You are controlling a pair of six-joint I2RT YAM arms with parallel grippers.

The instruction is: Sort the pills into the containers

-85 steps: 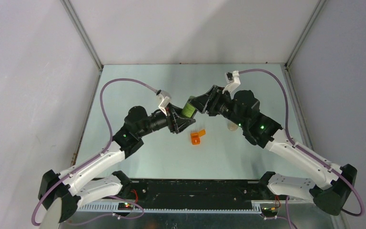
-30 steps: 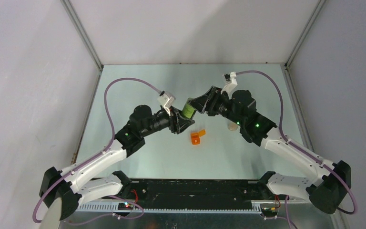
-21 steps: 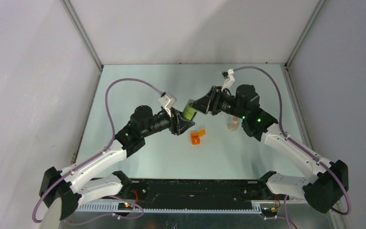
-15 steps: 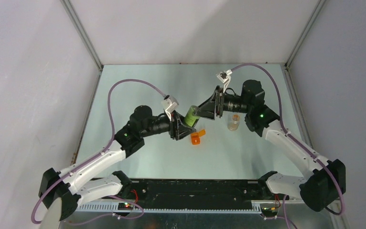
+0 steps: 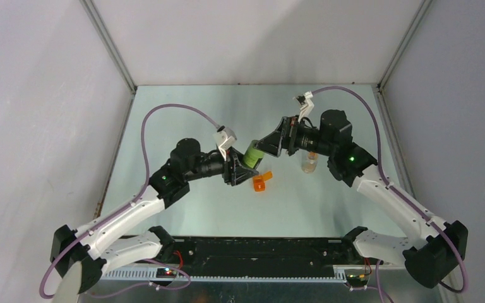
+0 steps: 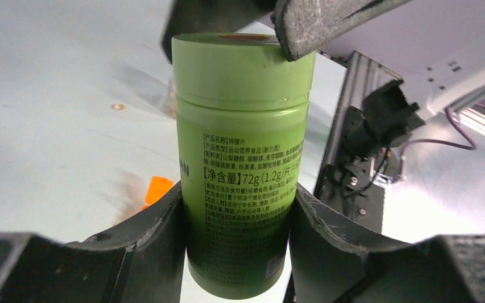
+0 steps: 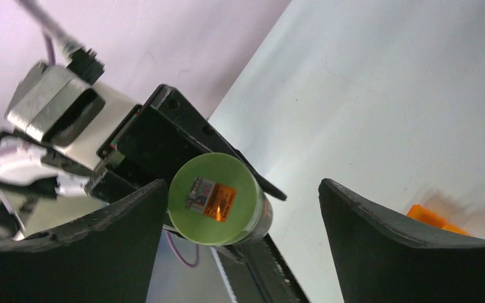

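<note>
My left gripper (image 5: pixel 240 165) is shut on the green bottle (image 5: pixel 251 154) and holds it tilted above the table. In the left wrist view the bottle (image 6: pixel 243 158) stands between my fingers (image 6: pixel 158 227), lid on. My right gripper (image 5: pixel 270 146) is open right at the lid end, gripping nothing. In the right wrist view the lid (image 7: pixel 215 205) with its orange sticker lies beside the left finger (image 7: pixel 120 233). The orange box (image 5: pixel 261 182) lies on the table below the bottle. The clear vial (image 5: pixel 309 163) stands under my right arm. No loose pills show.
The orange box also shows in the left wrist view (image 6: pixel 158 188) and at the right wrist view's edge (image 7: pixel 432 218). Grey walls with metal posts (image 5: pixel 110 50) enclose the table. The black base rail (image 5: pixel 259 252) runs along the near edge.
My right gripper has let go of the bottle's lid, opened and drawn back slightly. My left gripper has tilted and carried the bottle a little toward the orange box.
</note>
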